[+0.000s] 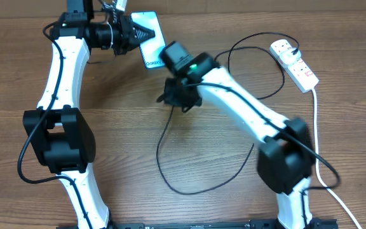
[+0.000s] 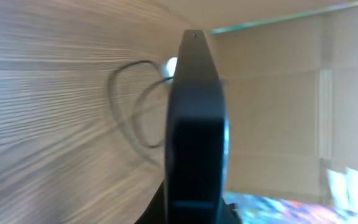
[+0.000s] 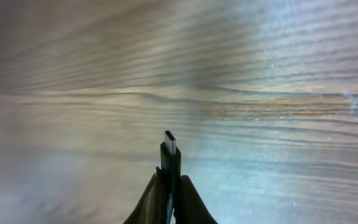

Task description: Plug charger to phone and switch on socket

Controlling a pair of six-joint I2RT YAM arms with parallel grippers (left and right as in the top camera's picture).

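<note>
My left gripper (image 1: 134, 35) is shut on the phone (image 1: 150, 42) and holds it lifted at the back of the table. The left wrist view shows the phone edge-on (image 2: 194, 124), dark and upright between the fingers. My right gripper (image 1: 170, 97) is shut on the charger's connector tip (image 3: 169, 149), which points up from the closed fingers over bare wood. The black charger cable (image 1: 170, 165) loops across the table to the white socket (image 1: 294, 63) at the back right, where it is plugged in.
The wooden table (image 1: 126, 159) fills the view. The socket's thick white cord (image 1: 326, 172) runs down the right side toward the front edge. The cable loop also shows blurred in the left wrist view (image 2: 129, 106).
</note>
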